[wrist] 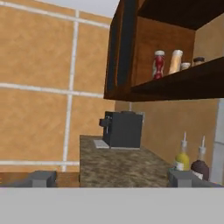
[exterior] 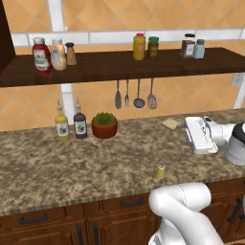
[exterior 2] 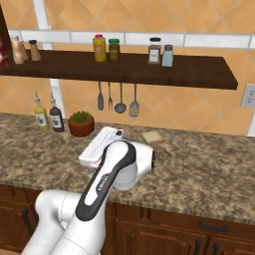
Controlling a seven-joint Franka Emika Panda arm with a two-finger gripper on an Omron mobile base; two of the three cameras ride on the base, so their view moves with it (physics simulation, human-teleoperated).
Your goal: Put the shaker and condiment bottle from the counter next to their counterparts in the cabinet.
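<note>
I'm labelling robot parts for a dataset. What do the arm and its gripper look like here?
The arm is made of glossy white rounded segments, with a dark grey band carrying small white lettering along one link. The gripper has a boxy white body. In the hand view its fingertips are small dark grey blocks.

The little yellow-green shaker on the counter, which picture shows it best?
The left base view: the shaker stands alone on the counter, nothing blocking it. In the right base view the arm stands where it would be. The hand view looks toward the cabinet instead.
</note>
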